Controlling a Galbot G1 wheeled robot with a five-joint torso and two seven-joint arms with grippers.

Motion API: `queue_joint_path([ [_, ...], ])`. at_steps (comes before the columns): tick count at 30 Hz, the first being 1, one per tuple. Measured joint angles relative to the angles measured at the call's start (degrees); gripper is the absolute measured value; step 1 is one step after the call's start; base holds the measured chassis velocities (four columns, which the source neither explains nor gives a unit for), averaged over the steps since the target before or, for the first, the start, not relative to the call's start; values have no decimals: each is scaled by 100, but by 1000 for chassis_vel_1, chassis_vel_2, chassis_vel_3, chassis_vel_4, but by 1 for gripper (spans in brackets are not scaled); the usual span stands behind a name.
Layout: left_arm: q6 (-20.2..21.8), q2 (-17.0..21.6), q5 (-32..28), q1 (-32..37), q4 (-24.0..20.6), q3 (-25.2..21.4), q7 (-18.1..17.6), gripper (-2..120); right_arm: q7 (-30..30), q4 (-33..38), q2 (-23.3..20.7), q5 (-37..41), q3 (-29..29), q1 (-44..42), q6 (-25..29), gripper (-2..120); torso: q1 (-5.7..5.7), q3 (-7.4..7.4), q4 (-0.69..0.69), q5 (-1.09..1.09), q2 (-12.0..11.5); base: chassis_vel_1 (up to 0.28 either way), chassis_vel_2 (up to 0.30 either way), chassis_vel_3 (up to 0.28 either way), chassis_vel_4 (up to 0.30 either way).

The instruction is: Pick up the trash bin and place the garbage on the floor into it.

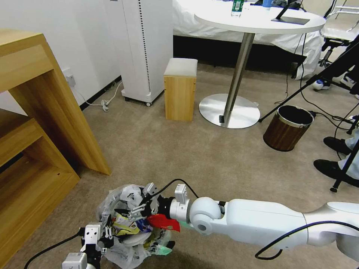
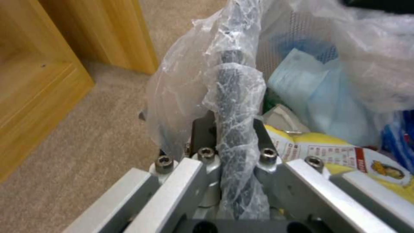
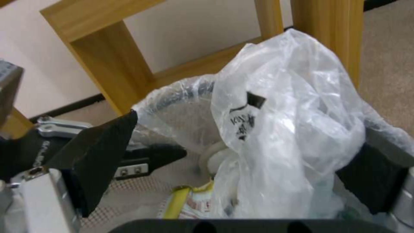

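The trash bin [image 1: 129, 228], lined with a crinkly whitish bag, is at the bottom left of the head view, by the wooden shelf. My left gripper [image 1: 101, 236] is shut on its bag-covered rim [image 2: 233, 106]. My right gripper [image 1: 141, 206] hovers over the bin's mouth, open, with loose bag plastic [image 3: 284, 106] bulging between its dark fingers [image 3: 99, 152]. A red wrapper [image 1: 164, 222] sits at the bin's edge under the right wrist. Inside lie garbage pieces: a yellow printed wrapper [image 2: 345, 153] and a pale blue item [image 2: 310, 94].
A wooden shelf unit [image 1: 41, 123] stands close on the left. Farther off are a wooden stool [image 1: 180, 89], a round table's metal base [image 1: 230, 110] and a brown wood-grain bin [image 1: 288, 127]. Cables, tripod legs and a person's shoes [image 1: 336, 145] crowd the right.
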Motion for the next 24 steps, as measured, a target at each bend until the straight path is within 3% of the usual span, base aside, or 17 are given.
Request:
queue_joint_path([
  [24,124,56,-367,80,-1,-131,-180,0,24,548,-230,456,95,-104,-24,100,0,0,0,1,0,0,0,0,0],
])
